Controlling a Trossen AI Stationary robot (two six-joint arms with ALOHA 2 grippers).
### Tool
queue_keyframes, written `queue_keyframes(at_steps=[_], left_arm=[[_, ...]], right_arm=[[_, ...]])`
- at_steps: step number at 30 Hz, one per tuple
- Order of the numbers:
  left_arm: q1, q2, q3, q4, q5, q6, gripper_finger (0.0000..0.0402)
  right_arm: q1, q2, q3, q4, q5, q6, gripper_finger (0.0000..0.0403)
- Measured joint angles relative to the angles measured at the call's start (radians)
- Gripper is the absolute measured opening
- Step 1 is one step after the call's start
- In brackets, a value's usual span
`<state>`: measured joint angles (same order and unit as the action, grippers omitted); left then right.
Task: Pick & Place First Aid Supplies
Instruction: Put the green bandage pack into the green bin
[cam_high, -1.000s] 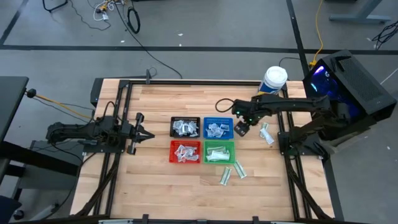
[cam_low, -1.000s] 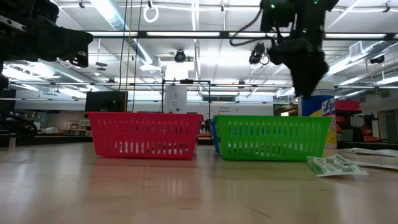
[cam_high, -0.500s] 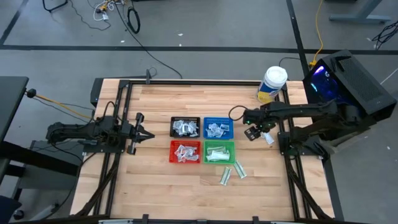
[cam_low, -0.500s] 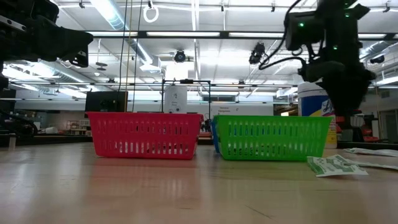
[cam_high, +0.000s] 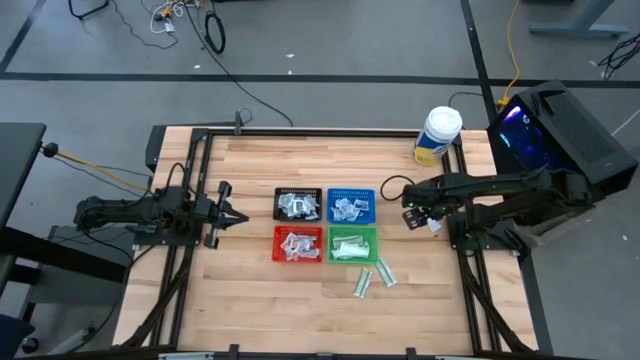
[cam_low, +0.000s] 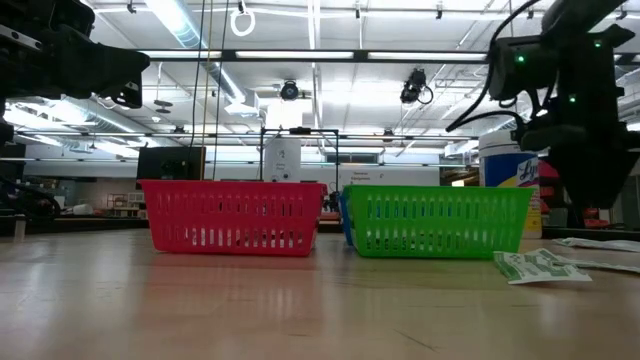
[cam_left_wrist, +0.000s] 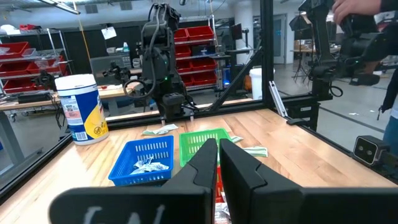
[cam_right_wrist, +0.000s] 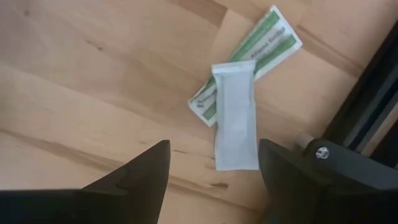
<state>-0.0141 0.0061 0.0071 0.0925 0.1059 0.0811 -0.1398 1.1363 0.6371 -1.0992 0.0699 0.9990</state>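
Note:
My right gripper (cam_high: 412, 215) (cam_right_wrist: 213, 152) hangs open above two packets by the table's right edge. One is a plain white packet (cam_right_wrist: 236, 115). It lies flat across a white-and-green packet (cam_right_wrist: 258, 46). The fingers stand on either side of the white packet's end, above it, touching nothing. Two more white-and-green packets (cam_high: 361, 283) (cam_high: 385, 272) lie flat near the green tray (cam_high: 352, 244). The black (cam_high: 298, 204), blue (cam_high: 351, 205), red (cam_high: 298, 243) and green trays hold more packets. My left gripper (cam_high: 240, 215) (cam_left_wrist: 217, 165) waits shut at the table's left.
A big white jar with a yellow label (cam_high: 440, 133) stands at the far right corner. A black frame rail (cam_right_wrist: 367, 93) runs right beside the two packets. Bare wood lies along the near side and between the left gripper and the trays.
My right gripper has moved from beside the blue tray toward the table's right edge, ending over the packets by the rail. Its fingers stay open. Nothing on the table has shifted.

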Motion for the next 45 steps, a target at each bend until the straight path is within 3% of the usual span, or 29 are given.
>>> queue_keyframes(at_steps=[20,37,45], left_arm=[[0.0,0.0,0.0,0.0,0.0,0.0,0.0025],[0.0,0.0,0.0,0.0,0.0,0.0,0.0025],[0.0,0.0,0.0,0.0,0.0,0.0,0.0025]], right_arm=[[-0.001,-0.02,-0.156,0.129,0.115,-0.022,0.0246],[-0.013,-0.02,-0.099,0.13,0.099,-0.021,0.0246],[-0.093,0.012,-0.032,0.064,0.082,-0.21,0.0246]])
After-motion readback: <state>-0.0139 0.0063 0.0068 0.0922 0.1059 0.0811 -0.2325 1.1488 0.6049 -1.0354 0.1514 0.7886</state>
